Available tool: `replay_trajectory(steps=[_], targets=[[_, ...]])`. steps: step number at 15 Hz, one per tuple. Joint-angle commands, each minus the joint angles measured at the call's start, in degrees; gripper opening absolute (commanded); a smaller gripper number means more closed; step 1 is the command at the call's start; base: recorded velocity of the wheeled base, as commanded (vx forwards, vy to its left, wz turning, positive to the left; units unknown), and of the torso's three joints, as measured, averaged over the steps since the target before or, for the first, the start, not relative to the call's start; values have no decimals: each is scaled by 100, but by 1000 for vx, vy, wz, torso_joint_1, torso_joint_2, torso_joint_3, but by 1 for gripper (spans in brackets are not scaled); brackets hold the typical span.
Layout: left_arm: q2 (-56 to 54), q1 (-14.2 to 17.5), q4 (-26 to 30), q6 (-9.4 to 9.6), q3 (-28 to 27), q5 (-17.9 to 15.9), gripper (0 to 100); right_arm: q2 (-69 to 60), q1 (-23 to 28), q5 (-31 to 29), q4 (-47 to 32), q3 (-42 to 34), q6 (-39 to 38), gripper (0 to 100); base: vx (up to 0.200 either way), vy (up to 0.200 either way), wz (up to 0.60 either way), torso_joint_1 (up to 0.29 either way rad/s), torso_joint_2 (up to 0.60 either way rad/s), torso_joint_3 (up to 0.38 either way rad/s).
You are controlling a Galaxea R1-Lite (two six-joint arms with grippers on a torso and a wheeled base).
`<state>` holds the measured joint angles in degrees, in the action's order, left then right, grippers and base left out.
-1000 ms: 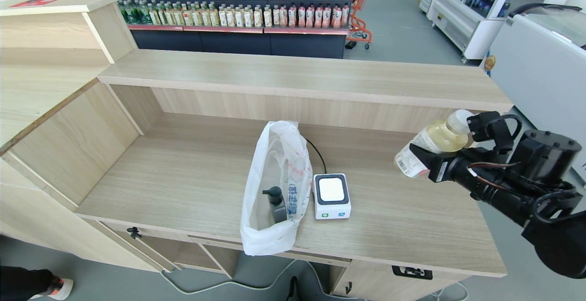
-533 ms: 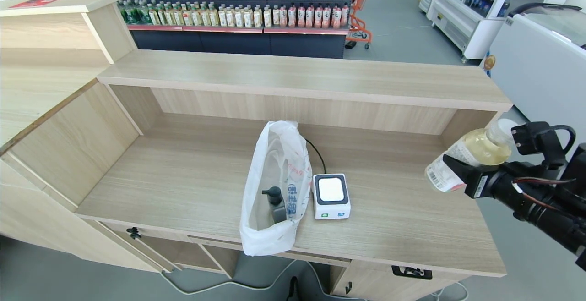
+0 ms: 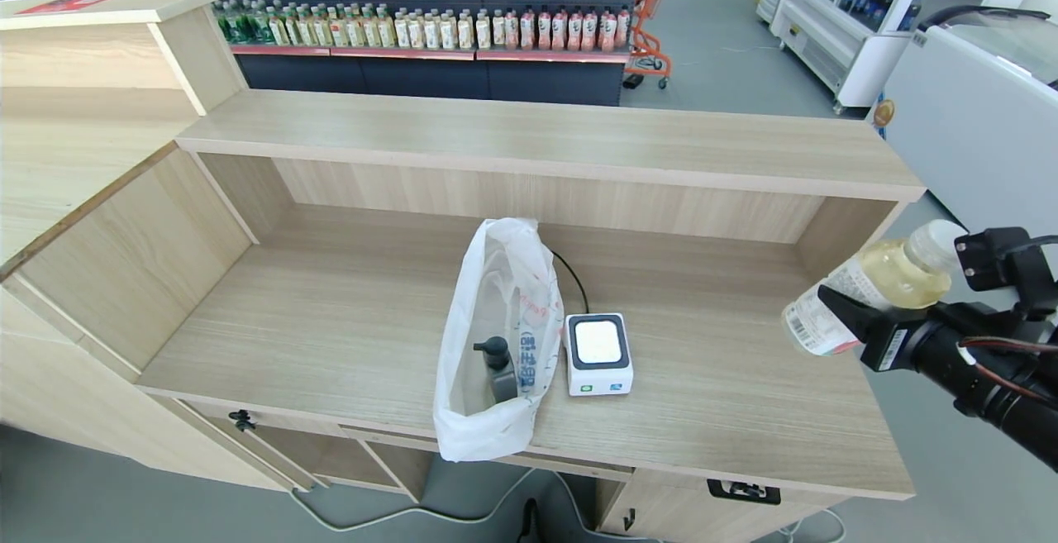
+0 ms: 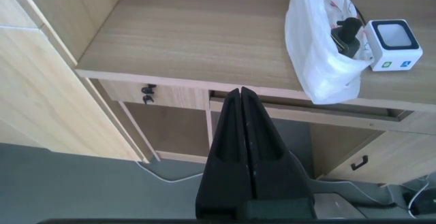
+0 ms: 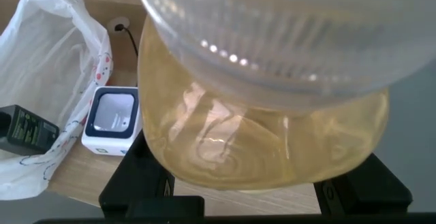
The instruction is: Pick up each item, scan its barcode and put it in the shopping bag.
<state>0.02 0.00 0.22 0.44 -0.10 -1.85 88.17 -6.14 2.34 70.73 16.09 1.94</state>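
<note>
Holding a slick, liquid-filled bottle off the counter's right end

Your right gripper [image 3: 905, 278] has its jaws spread to the bottle's width and clamped across the body of the clear plastic bottle of pale yellow drink with a white cap [image 3: 868, 291]. It hangs tilted in the air, cap up and outward, labelled base toward the counter.

Expect it to be fairly heavy with liquid, smooth and round, so it may twist or slide. The thin wall will give, so grip it mid-body, firm but not crushing.

Your left gripper [image 4: 240, 98] sits high before the counter, jaws pressed together, holding nothing.

Farther in, on the pale wooden counter [image 3: 727, 411], the white square scanner box [image 3: 598, 353] stands touching the open white plastic shopping bag [image 3: 496, 320], which already holds a dark pump bottle [image 3: 498, 365].
</note>
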Motion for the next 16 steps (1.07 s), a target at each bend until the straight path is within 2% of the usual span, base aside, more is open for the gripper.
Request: replay_trajectory(steps=[1,7,16], targets=[[-2,0,-4,0,1,1,0,-72,-18,3,29,-150,0,0,0,0,0,0,0,0],[6,0,4,0,1,1,0,-81,-18,-6,-7,-177,8,0,0,0,0,0,0,0],[-2,0,4,0,1,10,0,24,-177,-6,-182,272,140,0,0,200,0,3,2,4]])
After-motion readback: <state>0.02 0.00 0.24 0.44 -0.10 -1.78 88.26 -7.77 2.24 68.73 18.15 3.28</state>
